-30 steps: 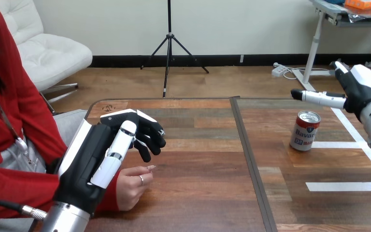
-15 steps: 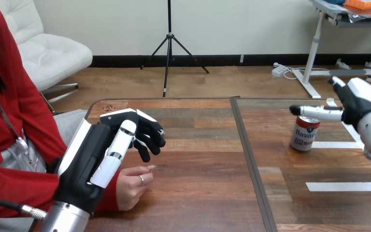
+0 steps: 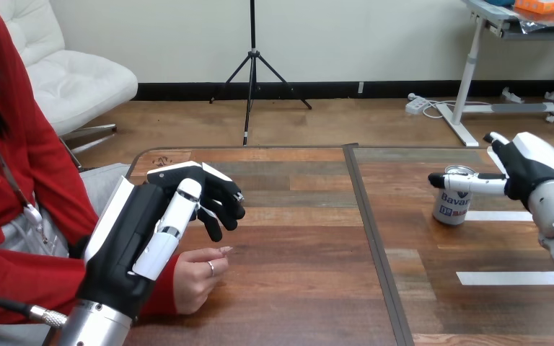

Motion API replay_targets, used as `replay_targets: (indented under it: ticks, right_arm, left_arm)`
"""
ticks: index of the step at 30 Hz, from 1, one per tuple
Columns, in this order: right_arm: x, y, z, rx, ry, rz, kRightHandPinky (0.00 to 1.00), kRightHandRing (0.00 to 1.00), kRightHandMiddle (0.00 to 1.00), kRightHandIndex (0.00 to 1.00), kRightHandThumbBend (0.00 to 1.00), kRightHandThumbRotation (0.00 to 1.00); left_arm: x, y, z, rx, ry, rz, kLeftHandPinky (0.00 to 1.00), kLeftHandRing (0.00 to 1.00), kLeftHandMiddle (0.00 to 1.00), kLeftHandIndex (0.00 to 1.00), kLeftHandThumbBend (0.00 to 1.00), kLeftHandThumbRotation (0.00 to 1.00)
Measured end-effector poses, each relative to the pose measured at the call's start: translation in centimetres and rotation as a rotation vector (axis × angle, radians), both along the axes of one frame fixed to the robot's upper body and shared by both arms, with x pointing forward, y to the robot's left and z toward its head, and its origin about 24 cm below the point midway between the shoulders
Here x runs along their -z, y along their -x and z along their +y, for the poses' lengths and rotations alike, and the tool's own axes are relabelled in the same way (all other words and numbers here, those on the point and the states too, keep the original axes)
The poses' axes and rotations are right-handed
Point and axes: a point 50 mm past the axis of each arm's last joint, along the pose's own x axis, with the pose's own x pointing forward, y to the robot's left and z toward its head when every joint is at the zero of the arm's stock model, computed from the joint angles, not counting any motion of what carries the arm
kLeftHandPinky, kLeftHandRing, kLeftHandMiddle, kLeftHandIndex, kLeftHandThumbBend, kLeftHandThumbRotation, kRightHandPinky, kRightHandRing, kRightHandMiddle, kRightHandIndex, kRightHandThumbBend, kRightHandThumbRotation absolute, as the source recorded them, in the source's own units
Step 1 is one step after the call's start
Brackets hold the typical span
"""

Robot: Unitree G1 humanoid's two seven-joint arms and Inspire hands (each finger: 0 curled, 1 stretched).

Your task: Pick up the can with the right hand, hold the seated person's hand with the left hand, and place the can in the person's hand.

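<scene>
Now the right hand [image 3: 532,170], spread and holding nothing, has the upright can [image 3: 449,207] just to its left, one finger [image 3: 469,183] reaching across the can's rim. The left hand [image 3: 151,227], loosely curled, hangs well apart.

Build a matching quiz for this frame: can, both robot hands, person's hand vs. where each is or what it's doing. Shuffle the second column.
Column 1
1. can
2. left robot hand
3. right robot hand
4. person's hand

Column 2
A. open, thumb reaching across the can's upper part
B. resting on the table at the view's left, fingers loosely curled
C. standing upright on the table's right part
D. above the person's hand, fingers relaxed, holding nothing

Pairs: 1-C, 2-D, 3-A, 4-B
</scene>
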Motion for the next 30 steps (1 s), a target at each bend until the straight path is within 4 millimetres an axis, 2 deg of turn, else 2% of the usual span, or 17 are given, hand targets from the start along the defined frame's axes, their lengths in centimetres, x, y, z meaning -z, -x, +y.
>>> replay_targets:
  ticks: [11, 30]
  right_arm:
    - [0.5, 0.0, 0.6, -0.012, -0.01, 0.026, 0.8, 0.9, 0.91, 0.91, 1.0, 0.66]
    - [0.9, -0.1, 1.2, -0.041, 0.008, 0.057, 0.72, 0.83, 0.85, 0.85, 1.0, 0.7]
  left_arm:
    - [0.0, 0.0, 0.0, 0.001, -0.003, 0.0, 0.31, 0.42, 0.46, 0.44, 0.0, 0.96]
    - [-0.1, 0.0, 0.1, 0.0, -0.003, -0.001, 0.32, 0.43, 0.46, 0.44, 0.0, 0.96]
